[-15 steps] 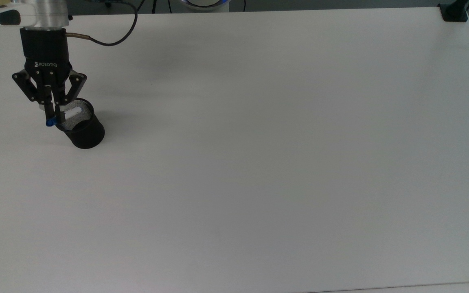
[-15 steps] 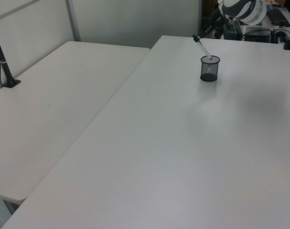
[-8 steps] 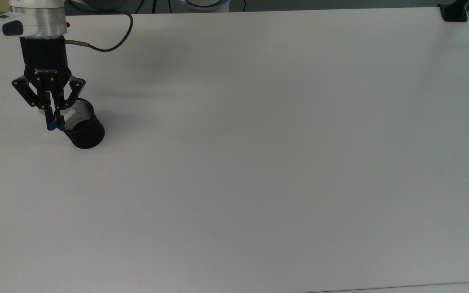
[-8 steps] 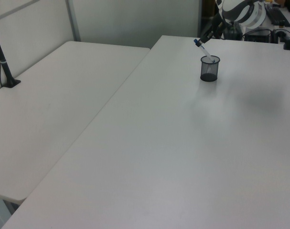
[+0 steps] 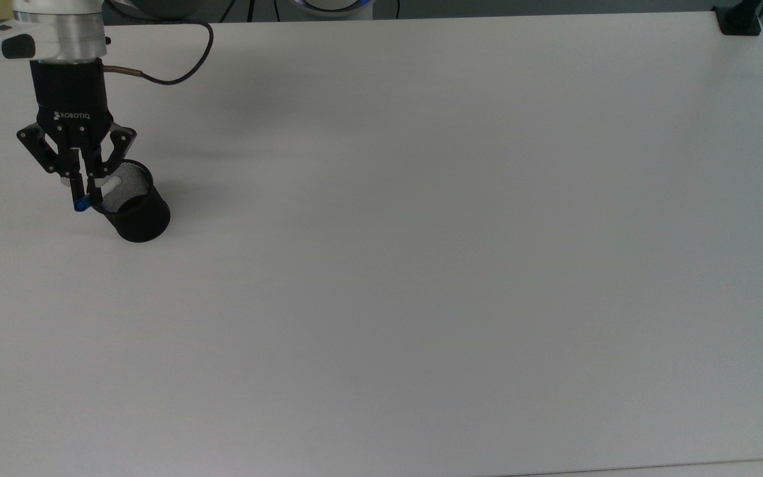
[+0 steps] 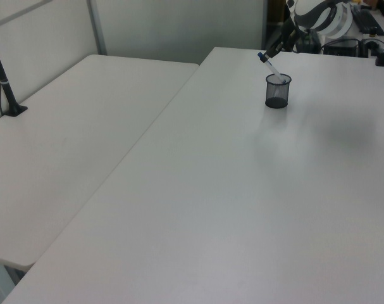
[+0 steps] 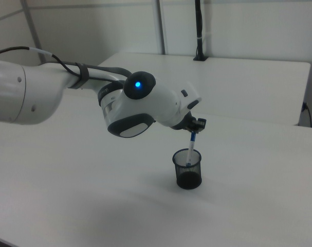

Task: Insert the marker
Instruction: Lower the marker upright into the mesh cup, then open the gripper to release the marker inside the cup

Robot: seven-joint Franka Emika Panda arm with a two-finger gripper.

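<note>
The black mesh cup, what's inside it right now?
The marker leans in the black mesh cup, its lower end inside, its blue cap out over the rim and pinched by the gripper. The cup's wall hides where the tip rests. Nothing else shows inside.

Item count: one of most kinds, two tables.

One marker (image 5: 104, 189) is counted, with one blue cap at its upper end. One black mesh cup (image 5: 135, 211) is counted. One robot arm (image 7: 53, 92) is seen, fitted with one gripper (image 5: 84, 194) carrying two fingers. One black cable (image 5: 176, 66) is seen running from the wrist. Two white tables are counted: the table (image 6: 255, 202) bearing the cup, and a second table (image 6: 71, 139) beside it on the left view's left. One black clamp post (image 6: 5, 82) is seen on the second table, and one black clamp (image 5: 739, 20) at a corner of the first.
</note>
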